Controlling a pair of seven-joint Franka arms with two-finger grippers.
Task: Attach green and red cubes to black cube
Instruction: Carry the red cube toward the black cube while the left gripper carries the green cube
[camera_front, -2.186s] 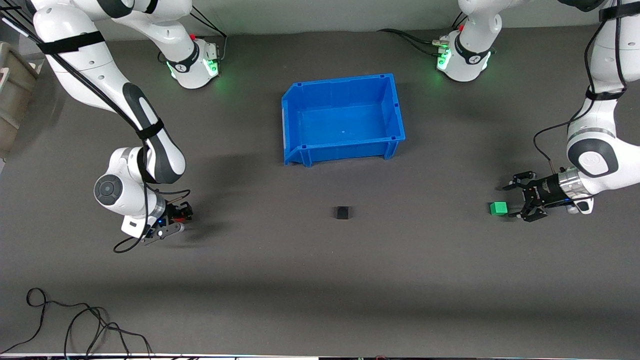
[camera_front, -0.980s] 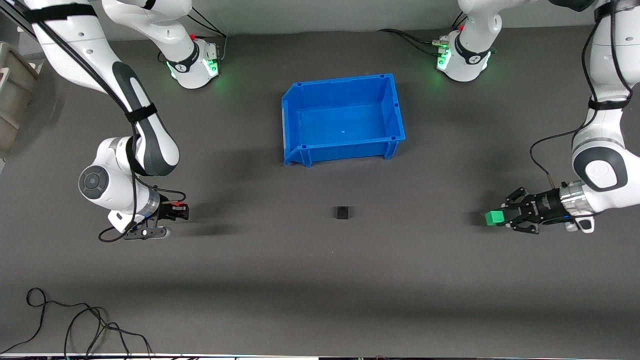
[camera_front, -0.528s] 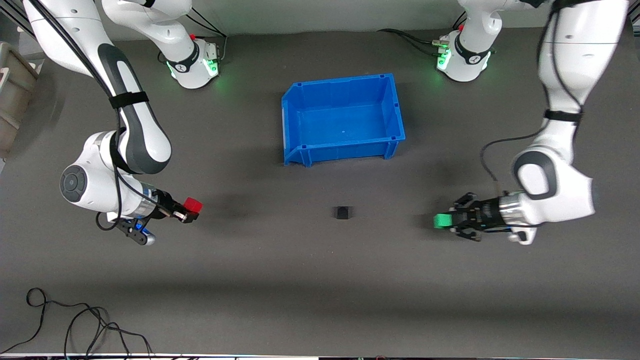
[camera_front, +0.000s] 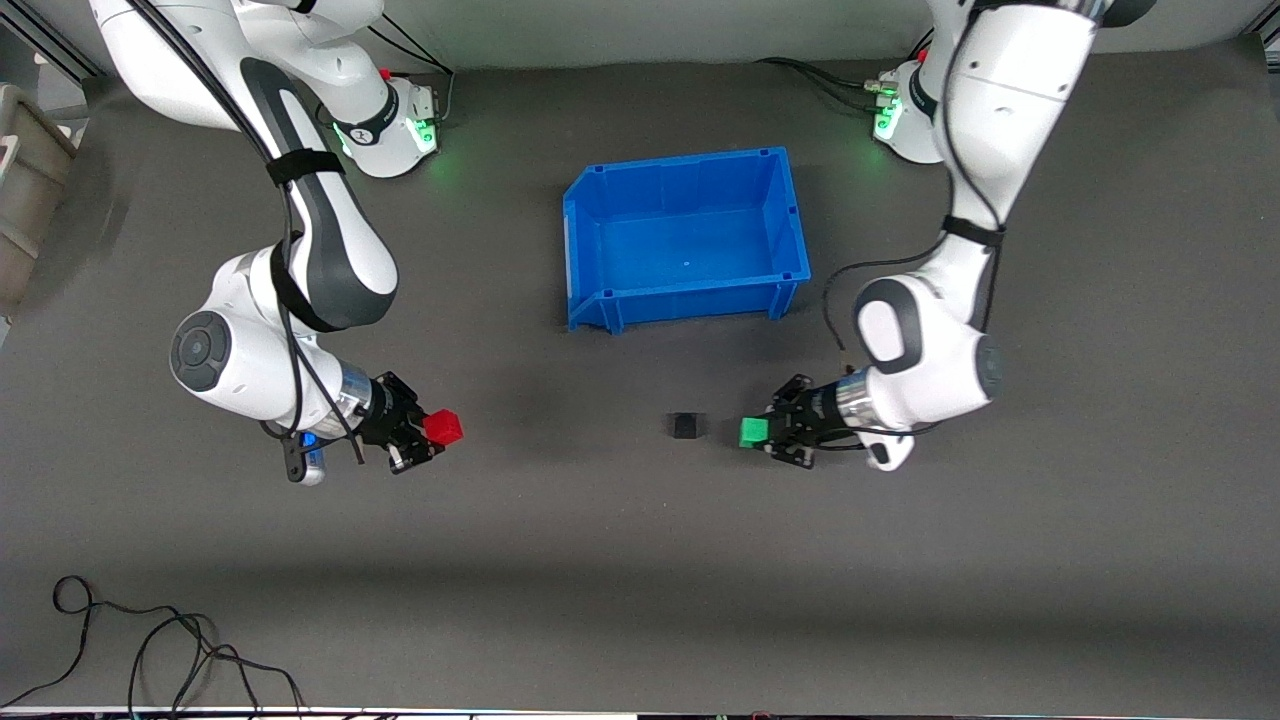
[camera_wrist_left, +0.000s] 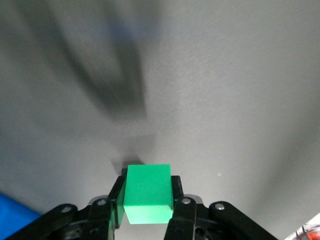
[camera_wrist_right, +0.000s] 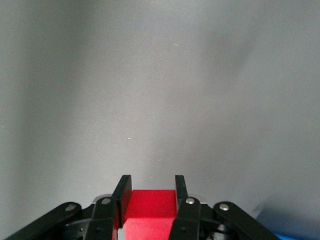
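Green cube (camera_front: 752, 431) sits pinched between the two fingers of the left gripper (camera_front: 762, 432), which has its jaws closed onto the cube's sides and carries it low over the table, just beside the black cube (camera_front: 685, 426) on the side toward the left arm's end of the table, with a small gap between them. In the left wrist view the green cube (camera_wrist_left: 148, 194) pokes out past the fingertips, so its front face is free to meet something, which is likely the reason for gripping it by the sides and holding the gripper at a slant. The right gripper (camera_front: 425, 435) does the same with the red cube (camera_front: 443, 427): its jaws are closed on the cube's sides, the cube sticks out in front, and it hangs over the table well apart from the black cube, toward the right arm's end. The right wrist view shows the red cube (camera_wrist_right: 149, 209) clamped between the fingers (camera_wrist_right: 121, 190) with bare table ahead. The black cube rests alone on the grey table (camera_front: 640, 600), nearer the front camera than the blue bin (camera_front: 790, 200), which holds nothing visible. Both arms point their cubes inward along one line through the black cube, so each coloured cube can probably be pressed against opposite faces; the green one looks close to contact, while the red one has more ground to cover.
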